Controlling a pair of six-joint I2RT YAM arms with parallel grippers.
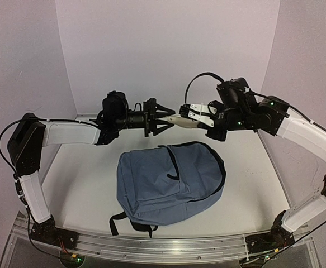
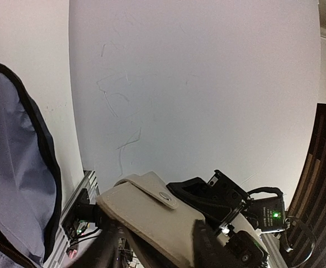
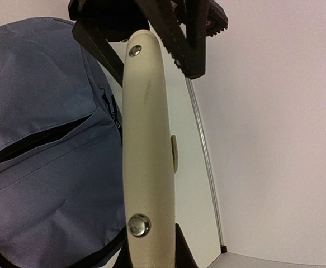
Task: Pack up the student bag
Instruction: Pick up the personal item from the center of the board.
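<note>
Plainly nothing has gone into the student bag (image 1: 163, 184) yet: it lies flat on the desk (image 1: 252, 184), front side up, top toward the right and its black straps (image 1: 130, 222) trailing toward the near rail (image 1: 168, 245). One thing to pack is in the air, a cream pouch (image 1: 179, 121) with metal snaps, held level between the two arms above the far end of the bag. The right gripper (image 1: 193, 118) is closed tight on one end of it. The left gripper (image 1: 168, 120) has its jaws about halfway open around the other end; from where I stand I cannot tell whether they are pressing on it or just bracketing it. So what is left looks like nearly everything: get the pouch into one firm hold, bring it down, slip it inside. From the right wrist a dark slit (image 3: 39, 142) shows in the blue fabric beside the pouch, so some opening is unzipped, though I cannot say which compartment, and it looks narrow. For room, there is bare desk on both sides of the bag and behind it, but walls close in on three sides, and the two arms meet nose to nose over the middle, so either one swinging inward would crowd the other
</note>
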